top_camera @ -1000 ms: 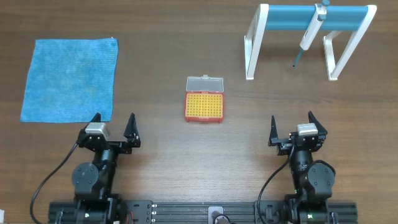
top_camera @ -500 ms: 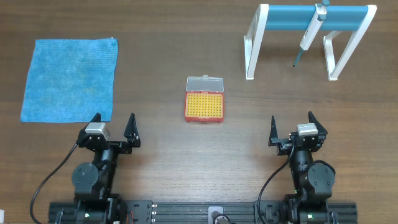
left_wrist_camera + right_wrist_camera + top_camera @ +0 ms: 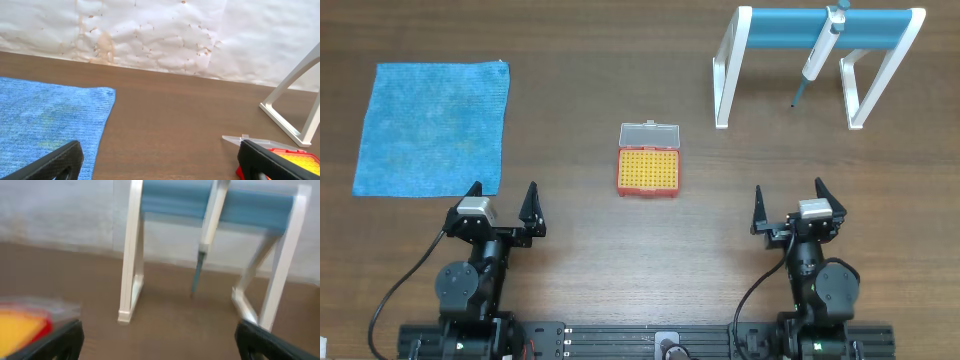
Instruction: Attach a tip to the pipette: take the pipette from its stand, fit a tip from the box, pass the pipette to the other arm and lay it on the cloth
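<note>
step: pickup not yet begun, pipette (image 3: pixel 817 55) hanging on stand (image 3: pixel 770 30), far right
claws: left claw (image 3: pixel 502 200), right claw (image 3: pixel 790 200) both released, empty
next: right claw must reach far for the pipette

The top view looks straight down on the whole table (image 3: pixel 570 90) from well above. The left wrist view sits low, facing across the cloth (image 3: pixel 45 125) to the wall (image 3: pixel 150 35). The right wrist view, also low, faces the stand (image 3: pixel 132 255) and pipette (image 3: pixel 212 220). Both wrist views catch the box (image 3: pixel 300 156).
</note>
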`<state>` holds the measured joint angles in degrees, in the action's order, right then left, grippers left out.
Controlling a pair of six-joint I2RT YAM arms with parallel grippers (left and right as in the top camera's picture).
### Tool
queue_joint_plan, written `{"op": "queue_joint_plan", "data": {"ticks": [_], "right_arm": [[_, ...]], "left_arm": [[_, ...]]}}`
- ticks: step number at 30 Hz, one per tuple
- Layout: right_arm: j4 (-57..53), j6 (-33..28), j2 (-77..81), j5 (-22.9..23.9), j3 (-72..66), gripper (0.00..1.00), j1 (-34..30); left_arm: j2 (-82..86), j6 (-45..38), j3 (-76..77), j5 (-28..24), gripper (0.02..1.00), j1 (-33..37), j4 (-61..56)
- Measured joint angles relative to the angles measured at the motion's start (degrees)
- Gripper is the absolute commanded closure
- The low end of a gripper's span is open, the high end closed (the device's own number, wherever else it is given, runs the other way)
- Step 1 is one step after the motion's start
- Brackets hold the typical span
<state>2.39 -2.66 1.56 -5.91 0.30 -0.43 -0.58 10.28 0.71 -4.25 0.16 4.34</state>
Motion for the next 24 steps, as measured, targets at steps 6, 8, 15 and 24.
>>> {"op": "queue_joint_plan", "data": {"ticks": [6, 8, 15, 24], "right_arm": [[28.5, 4.8, 31.9, 1.3, 6.6, 0.025, -7.5], [35.2, 5.5, 42.2, 1.3, 11.2, 0.025, -7.8], [48.9, 6.5, 76.5, -1.3, 24.3, 0.025, -7.8], [52.0, 7.1, 94.1, -1.7, 35.9, 0.025, -7.8]], "left_arm": [[0.0, 0.0, -0.2, 0.2, 0.023, 0.0, -0.3], [0.1, 0.0, -0.2, 0.2, 0.023, 0.0, -0.3], [0.0, 0.0, -0.2, 0.2, 0.020, 0.0, -0.3], [0.1, 0.0, -0.2, 0.2, 0.023, 0.0, -0.3]]}}
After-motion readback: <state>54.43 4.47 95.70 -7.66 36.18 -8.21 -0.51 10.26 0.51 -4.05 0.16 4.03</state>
